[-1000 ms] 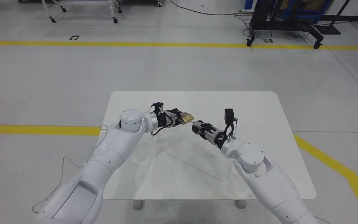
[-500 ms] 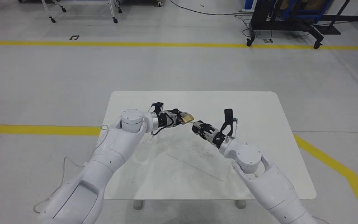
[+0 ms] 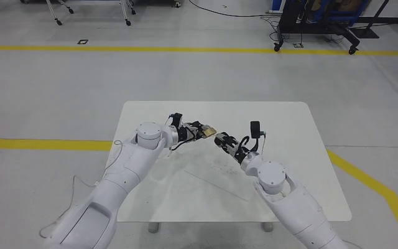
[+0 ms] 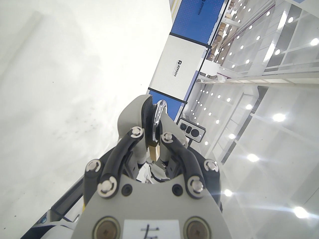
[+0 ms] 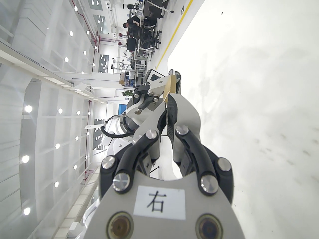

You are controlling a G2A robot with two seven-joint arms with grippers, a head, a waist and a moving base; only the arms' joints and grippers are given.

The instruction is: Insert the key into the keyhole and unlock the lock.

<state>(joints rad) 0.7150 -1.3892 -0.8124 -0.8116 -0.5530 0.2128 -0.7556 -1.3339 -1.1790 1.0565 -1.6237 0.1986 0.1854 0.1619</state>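
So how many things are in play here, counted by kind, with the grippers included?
Grippers: 2, the left gripper and the right gripper
Locks: 1, the brass lock, held in the left gripper
Keys: 1, the key, held in the right gripper
Tables: 1, the white table
Total: 5

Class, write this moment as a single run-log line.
left claw: shut on brass padlock with silver shackle | right claw: shut on key, tips at padlock's bottom end | both above white table
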